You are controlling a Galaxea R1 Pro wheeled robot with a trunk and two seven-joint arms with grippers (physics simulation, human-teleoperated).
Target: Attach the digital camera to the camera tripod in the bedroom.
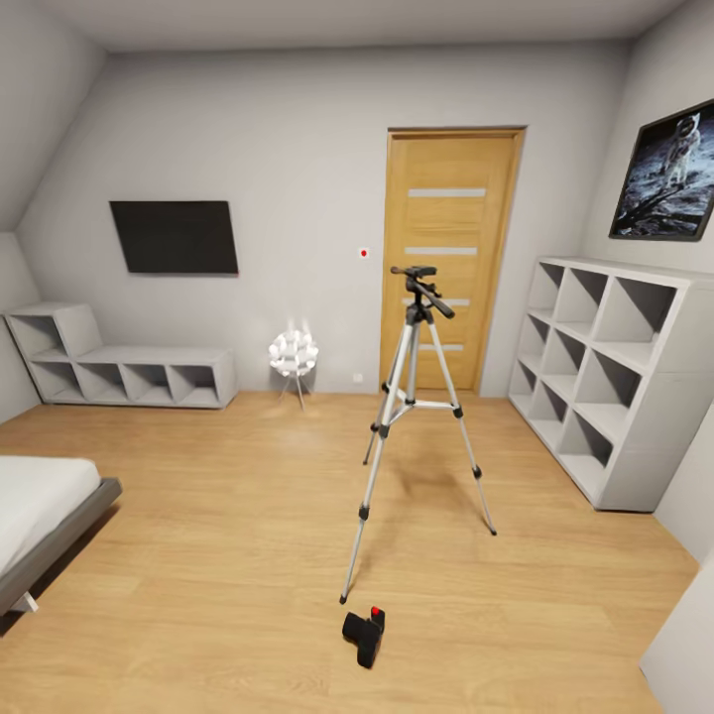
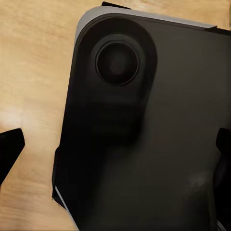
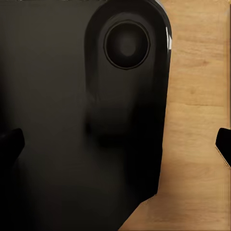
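Note:
The digital camera (image 1: 365,635), small and black with a red button on top, lies on the light wood floor close in front of me. Just behind it stands the camera tripod (image 1: 415,397) on three silver legs, its black head and pan handle near the wooden door (image 1: 448,258). In the left wrist view my left gripper (image 2: 115,151) is open, its dark fingertips (image 2: 8,150) far apart over my own black body panel (image 2: 144,134). My right gripper (image 3: 115,144) is open in the same way above a black panel (image 3: 72,120) and floor.
A white cube shelf (image 1: 605,377) lines the right wall under an astronaut poster (image 1: 669,169). A bed corner (image 1: 40,516) juts in at the left. A low shelf (image 1: 119,367), a wall screen (image 1: 175,236) and a white globe lamp (image 1: 294,354) stand at the back.

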